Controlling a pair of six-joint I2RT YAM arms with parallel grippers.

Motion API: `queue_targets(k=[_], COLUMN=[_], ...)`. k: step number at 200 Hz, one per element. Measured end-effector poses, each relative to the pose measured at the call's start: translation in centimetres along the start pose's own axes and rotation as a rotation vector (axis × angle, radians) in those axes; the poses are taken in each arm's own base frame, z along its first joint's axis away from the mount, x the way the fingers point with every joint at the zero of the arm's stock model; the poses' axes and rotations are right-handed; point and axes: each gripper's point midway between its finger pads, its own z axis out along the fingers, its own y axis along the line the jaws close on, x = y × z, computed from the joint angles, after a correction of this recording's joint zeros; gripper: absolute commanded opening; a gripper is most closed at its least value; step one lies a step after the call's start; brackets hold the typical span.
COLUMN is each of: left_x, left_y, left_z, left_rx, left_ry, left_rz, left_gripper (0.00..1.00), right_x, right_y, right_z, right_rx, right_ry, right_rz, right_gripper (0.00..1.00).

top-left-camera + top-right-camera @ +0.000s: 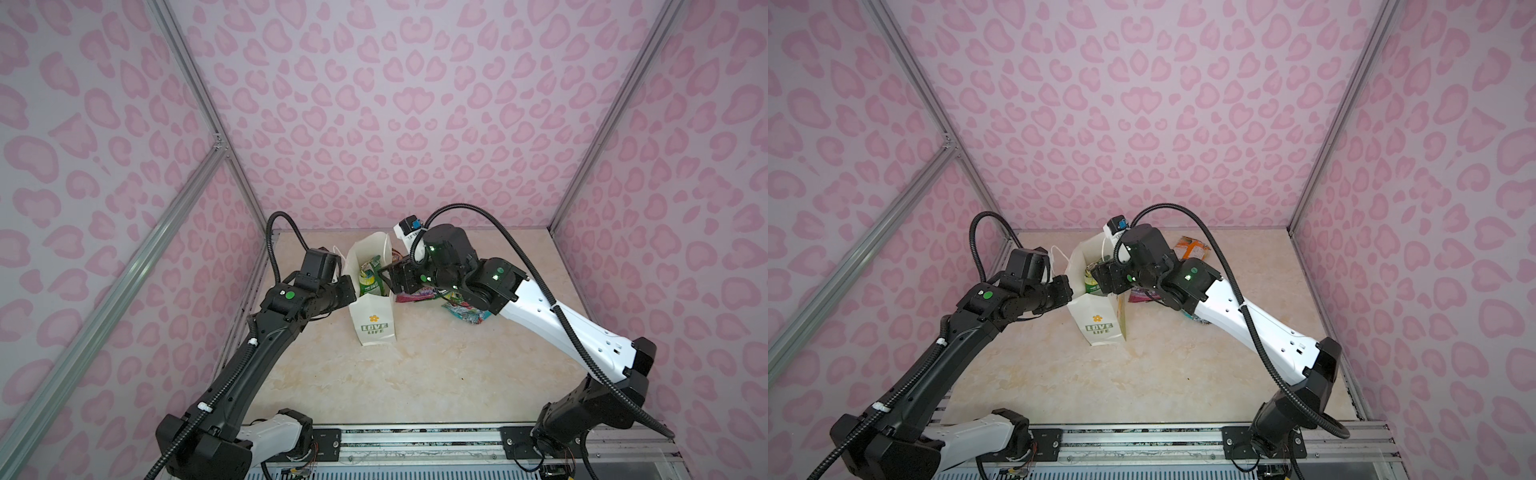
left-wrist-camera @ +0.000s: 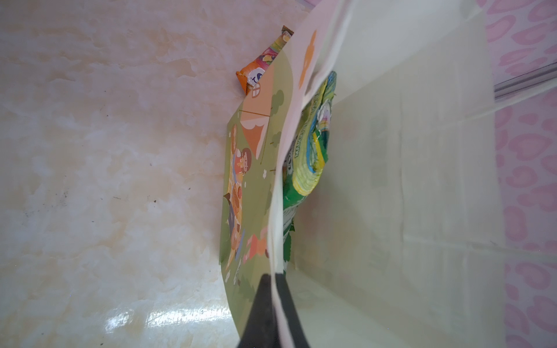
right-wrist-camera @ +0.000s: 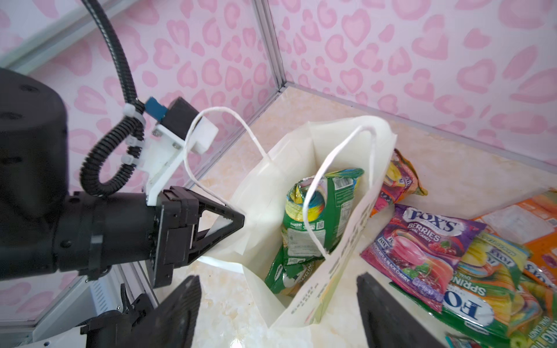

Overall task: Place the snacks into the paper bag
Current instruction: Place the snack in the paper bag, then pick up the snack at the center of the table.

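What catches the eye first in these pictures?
A cream paper bag stands upright on the table with green snacks inside. The left hand pinches its wall, while the right hand hangs open by its mouth. More bright packets lie piled beside the bag.

Ahead of your right gripper [image 3: 278,278] the bag [image 3: 262,192] mouth is open, but a handle [image 3: 307,217] loops across it and green packets [image 3: 340,208] stand against the wall farthest from your fingers [image 3: 385,313]. The free room lies before them, away from the left gripper [image 3: 242,221] pinching the far rim. A snack pile [image 3: 422,241] crowds the table [image 3: 452,180] outside the near wall.
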Motion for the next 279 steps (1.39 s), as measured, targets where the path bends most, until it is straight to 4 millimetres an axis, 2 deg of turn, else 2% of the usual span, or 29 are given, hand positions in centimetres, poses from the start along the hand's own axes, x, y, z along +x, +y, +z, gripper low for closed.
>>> queue_targets(k=[21,33,47,59,76,99,120,143,165,210,230,279], left_x=[0.0,0.0,0.0,0.0,0.0,0.0,0.0,-0.1,-0.1,-0.1,-0.1,-0.1], left_y=[0.0,0.0,0.0,0.0,0.0,0.0,-0.1,-0.2,-0.2,-0.3,-0.2,-0.3], left_z=[0.0,0.0,0.0,0.1,0.1,0.2,0.4,0.5,0.5,0.5,0.5,0.4], left_rx=[-0.002,-0.002,-0.002,-0.003,-0.002,-0.003,-0.004,-0.005,-0.004,-0.003,-0.005,-0.005], left_ry=[-0.001,0.0,0.0,0.002,0.004,0.007,0.01,0.012,0.014,0.015,0.014,0.012], left_rz=[0.0,0.0,0.0,0.0,0.001,0.001,0.002,0.001,0.002,0.003,0.003,0.004], left_gripper=[0.03,0.03,0.03,0.03,0.02,0.03,0.03,0.03,0.03,0.03,0.03,0.03], right_x=[-0.7,-0.6,0.0,1.2,4.0,8.4,13.7,19.9,23.5,26.4,26.8,26.8], right_y=[-1.0,-2.3,-4.7,-7.9,-13.0,-18.4,-23.4,-27.1,-29.3,-32.1,-33.2,-34.4], right_z=[-2.5,-3.9,-5.3,-6.1,-7.1,-8.1,-8.2,-8.1,-8.1,-7.1,-6.3,-4.2], right_rx=[0.006,0.029,0.077,0.143,0.255,0.348,0.427,0.463,0.475,0.451,0.422,0.346], right_ry=[-0.047,-0.069,-0.082,-0.081,-0.062,-0.034,0.001,0.032,0.013,-0.047,-0.064,-0.112], right_rz=[0.005,0.008,0.032,0.068,0.154,0.279,0.442,0.637,0.785,0.968,1.03,1.106], right_gripper=[0.88,0.89,0.9,0.9,0.91,0.92,0.92,0.92,0.92,0.92,0.92,0.9])
